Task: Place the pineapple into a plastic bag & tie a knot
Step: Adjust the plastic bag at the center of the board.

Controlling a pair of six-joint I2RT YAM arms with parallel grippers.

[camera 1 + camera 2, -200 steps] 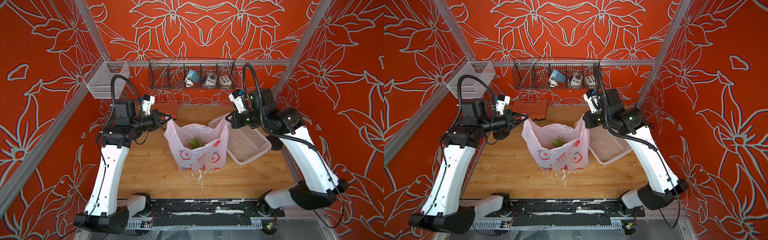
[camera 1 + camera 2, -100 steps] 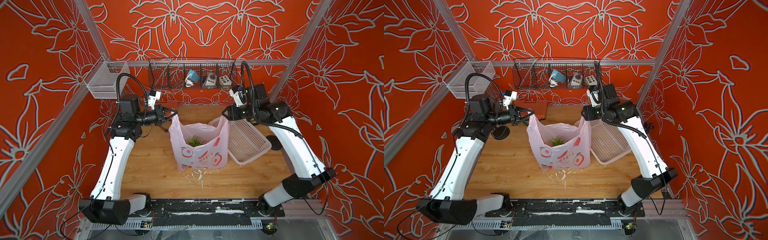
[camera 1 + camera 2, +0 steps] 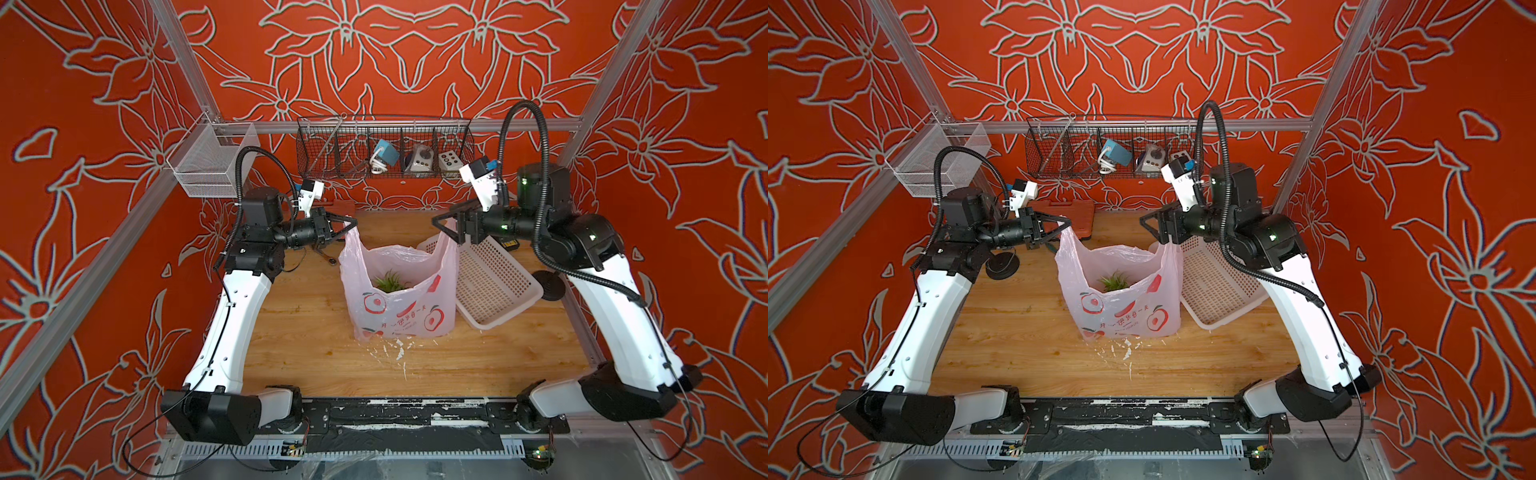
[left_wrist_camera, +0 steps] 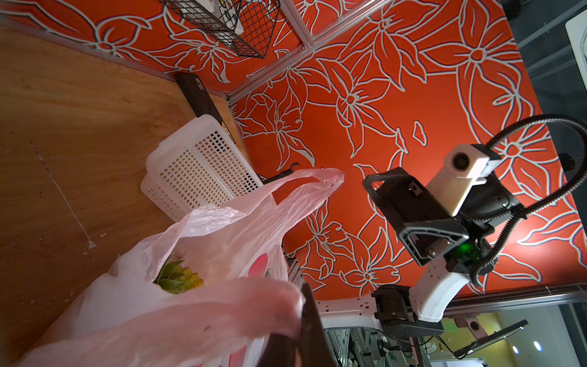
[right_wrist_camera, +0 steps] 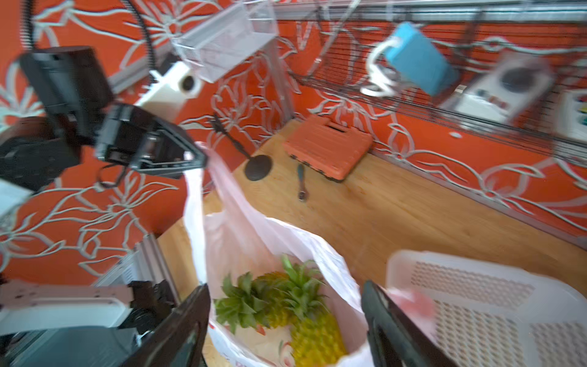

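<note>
The pineapple [image 5: 301, 311] sits inside the plastic bag [image 3: 399, 307], which stands on the table [image 3: 299, 332] at the centre of both top views, so knotting is the step in hand. The left gripper [image 3: 353, 223] has its fingers closed on one handle [image 3: 347, 245]. The right gripper [image 3: 444, 227] has its fingers spread and empty, just beside the other handle [image 4: 324, 179]. It likely must pinch that handle next.

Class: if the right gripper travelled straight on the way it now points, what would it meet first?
Probably the loose handle of the plastic bag, just ahead of the right gripper; depth is uncertain.
</note>
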